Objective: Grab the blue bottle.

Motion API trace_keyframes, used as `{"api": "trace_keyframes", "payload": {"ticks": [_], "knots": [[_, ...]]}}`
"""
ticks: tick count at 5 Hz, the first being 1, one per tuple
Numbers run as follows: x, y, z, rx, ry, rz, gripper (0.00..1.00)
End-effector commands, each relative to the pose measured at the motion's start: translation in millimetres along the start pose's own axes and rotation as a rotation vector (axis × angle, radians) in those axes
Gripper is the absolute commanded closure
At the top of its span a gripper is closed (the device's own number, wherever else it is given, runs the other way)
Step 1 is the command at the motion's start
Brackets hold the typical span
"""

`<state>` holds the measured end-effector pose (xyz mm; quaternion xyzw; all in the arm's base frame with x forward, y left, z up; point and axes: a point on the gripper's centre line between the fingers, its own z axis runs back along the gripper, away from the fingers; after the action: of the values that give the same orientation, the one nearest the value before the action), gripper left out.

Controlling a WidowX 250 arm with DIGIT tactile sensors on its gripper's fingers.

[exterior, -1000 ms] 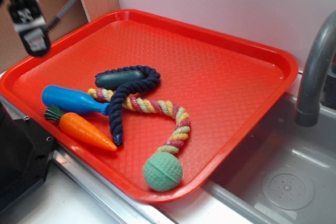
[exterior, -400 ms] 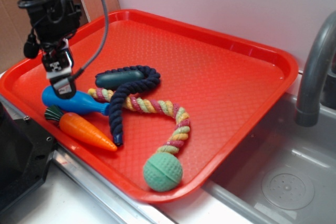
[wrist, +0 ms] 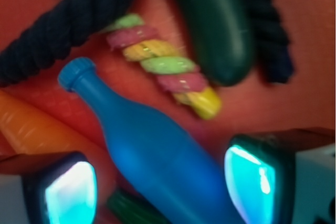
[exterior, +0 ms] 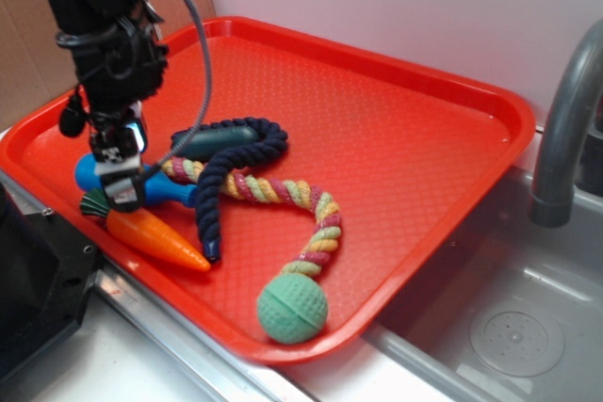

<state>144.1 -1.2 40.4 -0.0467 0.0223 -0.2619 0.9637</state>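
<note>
Red tray (exterior: 396, 129) fills most of the exterior view, sitting on the counter next to a sink (exterior: 509, 327) with a grey faucet (exterior: 565, 129) at right.

My arm (exterior: 104, 35) comes in from top left, down over the tray's left corner.

Multicolour rope toy (exterior: 283, 193) snakes across the tray middle, ending in a green ball (exterior: 292, 308) near the front rim. Navy rope (exterior: 231, 171) loops around a dark teal oblong toy (exterior: 212, 141), touching it.

Orange carrot (exterior: 151, 233) lies along the front-left rim, green leafy end to the left.

Blue bottle (wrist: 152, 150) lies flat on the tray, just behind the carrot, neck pointing toward the navy rope; cap end just beside it. Fat body is directly under my gripper (exterior: 121, 176).

Gripper state: jaws apart, released. In the wrist view both pads (wrist: 249, 179) sit either side of the bottle body with gaps visible; not gripping anything. Wrist view is blurred, so I can't tell whether either pad touches the bottle.
</note>
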Motion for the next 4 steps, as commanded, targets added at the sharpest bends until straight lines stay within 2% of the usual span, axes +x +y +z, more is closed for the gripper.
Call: {"api": "trace_keyframes", "payload": {"ticks": [1,2,3,4], "knots": [[5.3,29.8,-13.0,0.034,0.037,0.099,0.02],[6.3,35.3,-10.8,0.080,0.065,0.138,1.00],[4.0,37.6,-0.8,0.097,0.075,0.226,1.00],[-1.0,36.9,36.3,0.097,0.051,0.393,1.00]]}}
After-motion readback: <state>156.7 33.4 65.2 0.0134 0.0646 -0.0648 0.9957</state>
